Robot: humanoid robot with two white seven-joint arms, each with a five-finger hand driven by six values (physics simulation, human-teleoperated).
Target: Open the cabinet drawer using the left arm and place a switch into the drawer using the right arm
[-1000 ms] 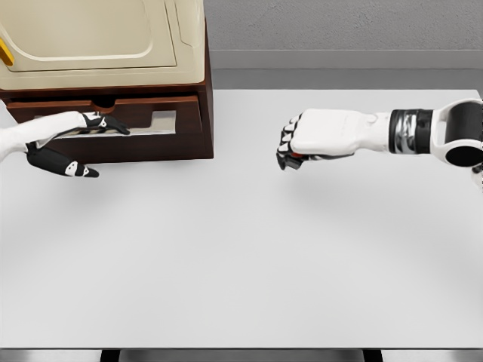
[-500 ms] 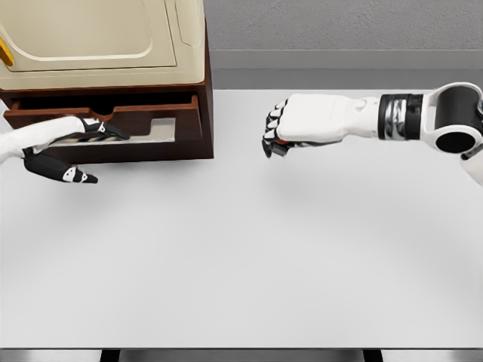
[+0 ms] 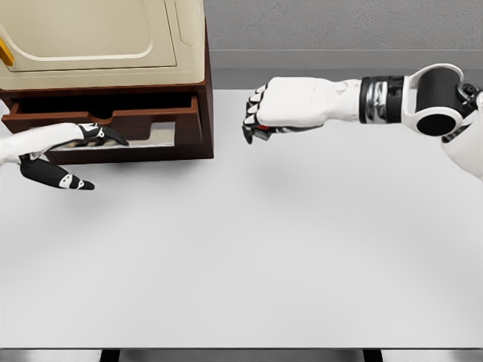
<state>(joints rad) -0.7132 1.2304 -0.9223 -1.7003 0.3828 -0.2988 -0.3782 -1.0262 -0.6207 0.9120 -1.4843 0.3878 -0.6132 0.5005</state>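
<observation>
While the drawer (image 3: 106, 113) of the dark brown cabinet (image 3: 205, 90) stands pulled out at the upper left of the white table (image 3: 241, 256), the left hand (image 3: 64, 147) is held at its front. Its fingers (image 3: 106, 134) are stretched out against the lower part of the drawer front, and its thumb (image 3: 64, 179) is spread away below them, over the table; nothing is seen gripped in it. A pale opening is visible on the drawer front just right of those fingertips. A cream-coloured appliance (image 3: 98, 38) is seen on top of the cabinet, with a small yellow part at its left edge.

The right hand (image 3: 268, 109) is held above the table just to the right of the cabinet, apart from its side wall, with the forearm reaching in level from the right edge. Its fingers (image 3: 250, 121) are curled tightly into a fist, knuckles turned toward the cabinet. A small red and dark object, taken to be the switch (image 3: 263, 131), is glimpsed beneath the curled fingers and is enclosed by them; its shape cannot be made out. It is therefore found in the right hand, outside the drawer and level with the drawer front. A faint shadow is cast on the table below the fist.
</observation>
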